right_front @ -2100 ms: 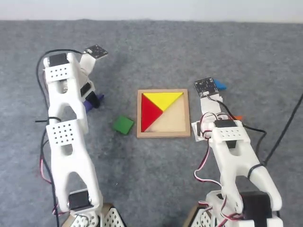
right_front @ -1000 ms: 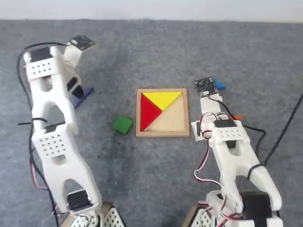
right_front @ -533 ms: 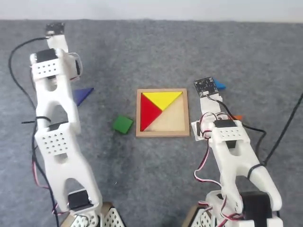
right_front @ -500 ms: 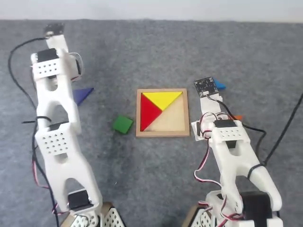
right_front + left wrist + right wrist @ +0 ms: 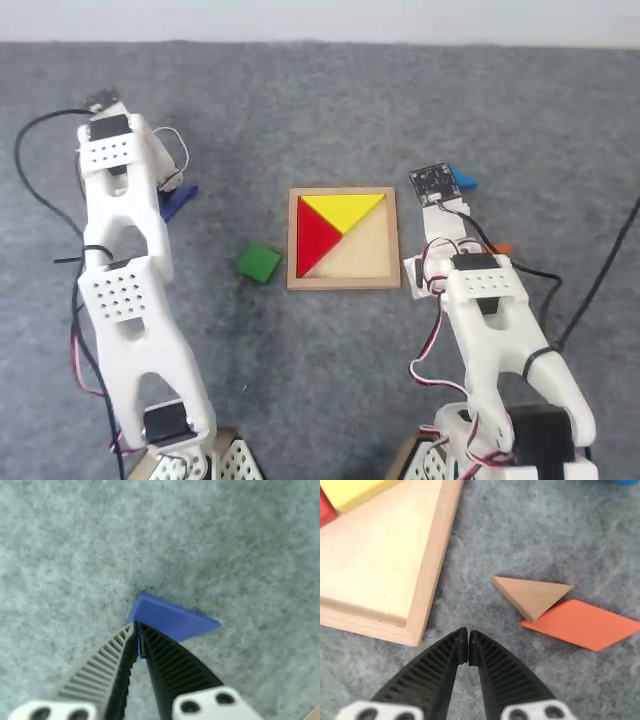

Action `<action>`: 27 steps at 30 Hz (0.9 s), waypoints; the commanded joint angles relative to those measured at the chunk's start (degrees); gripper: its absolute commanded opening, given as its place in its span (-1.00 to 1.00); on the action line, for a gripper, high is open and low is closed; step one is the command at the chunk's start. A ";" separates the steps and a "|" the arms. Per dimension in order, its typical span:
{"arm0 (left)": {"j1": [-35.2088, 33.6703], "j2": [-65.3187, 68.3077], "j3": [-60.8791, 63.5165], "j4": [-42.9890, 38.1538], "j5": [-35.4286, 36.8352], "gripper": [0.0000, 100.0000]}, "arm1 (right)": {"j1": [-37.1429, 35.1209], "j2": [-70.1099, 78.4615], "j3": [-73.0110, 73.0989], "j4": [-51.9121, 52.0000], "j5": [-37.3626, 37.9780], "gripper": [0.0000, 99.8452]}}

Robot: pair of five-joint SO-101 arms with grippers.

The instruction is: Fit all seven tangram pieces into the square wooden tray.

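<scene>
Tray (image 5: 343, 285): yellow triangle (image 5: 343, 210), red triangle (image 5: 316, 243) seated.
Loose: five, including green square (image 5: 260, 264), blue triangle (image 5: 172, 620).
Left gripper (image 5: 136, 627): together, touching blue triangle.
Right gripper (image 5: 468, 632): together, empty.

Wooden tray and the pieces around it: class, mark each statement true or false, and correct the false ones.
1. The tray holds a yellow triangle and a red triangle. True.
2. The green square lies inside the tray. False: it lies on the carpet beside the tray.
3. The right gripper grips the tan triangle. False: it is shut and empty, apart from that triangle.
4. The left gripper is shut, its tip at the blue triangle. True.
</scene>
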 commanded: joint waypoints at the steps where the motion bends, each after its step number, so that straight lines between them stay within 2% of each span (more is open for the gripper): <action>1: 0.26 -0.44 -0.57 1.67 0.18 -0.98 | 0.04 -3.03 -0.09 -1.10 -0.26 -0.96; 4: 0.44 -1.05 -1.36 2.73 -2.29 -0.98 | 0.04 -3.12 0.70 -2.24 -0.26 -0.96; 6: -0.62 -3.52 -2.07 2.20 -1.49 -0.98 | 0.04 -3.12 0.70 -2.51 -0.26 -0.96; 10: -1.41 -5.89 -1.36 -5.27 4.31 -0.98 | 0.04 -3.12 0.79 -2.59 -0.26 -0.96; 16: -0.88 -1.58 -1.63 -15.47 11.96 -0.98 | 0.04 -3.12 0.79 -2.59 -0.26 -0.96; 18: -1.05 0.00 -2.95 -15.65 14.86 -0.98 | 0.04 -3.12 0.79 -2.59 -0.26 -0.96; 22: -1.23 2.29 -6.11 -14.15 15.47 -0.97 | 0.04 -3.12 0.88 -2.59 -0.26 -0.96; 27: 0.97 5.80 -12.09 -5.89 16.18 -0.97 | 0.13 -3.12 0.88 -2.68 -0.26 -0.96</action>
